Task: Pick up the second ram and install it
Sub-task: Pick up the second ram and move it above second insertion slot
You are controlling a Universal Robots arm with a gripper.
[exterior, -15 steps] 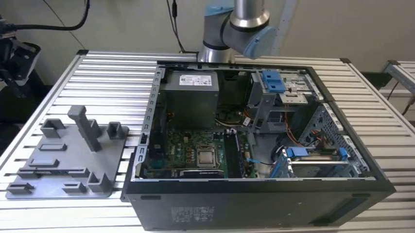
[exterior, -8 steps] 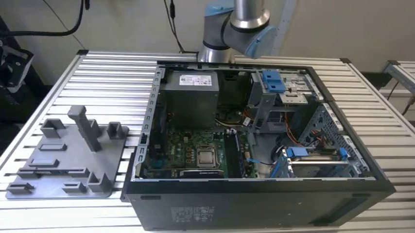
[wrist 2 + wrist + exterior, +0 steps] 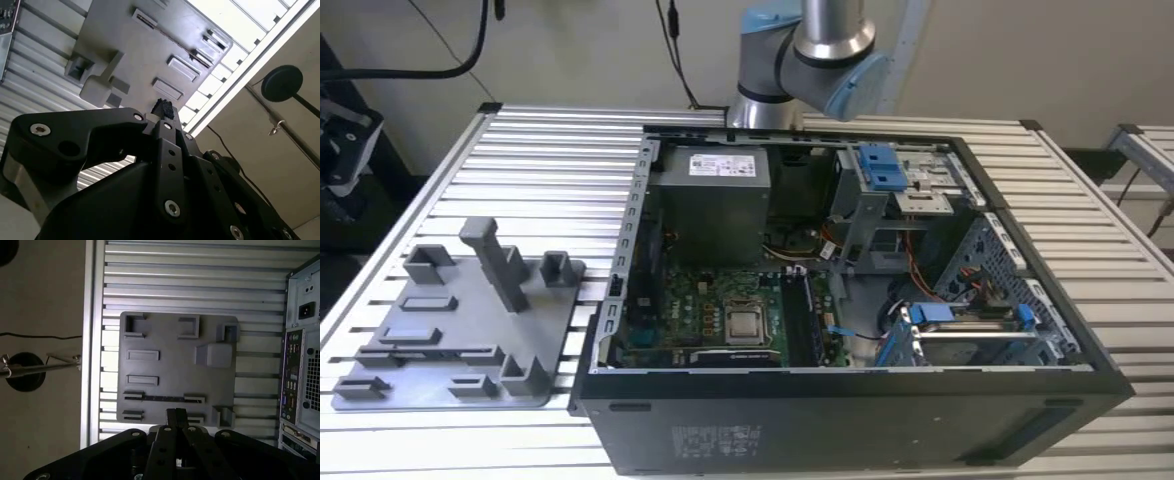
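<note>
— Where is the second ram (image 3: 164, 398)?
— In the first wrist view it shows as a thin dark strip sitting in a long slot of the grey tray (image 3: 175, 355), just beyond the tips of the hand (image 3: 176, 416) and apart from them.
— And the hand?
— Clenched, its tips pressed together with nothing between them, pointing at the tray.
— What's around it?
— The tray rests on the slatted table (image 3: 190, 270). The open computer case (image 3: 305, 340) stands off to one side of the hand, near the tray.
</note>
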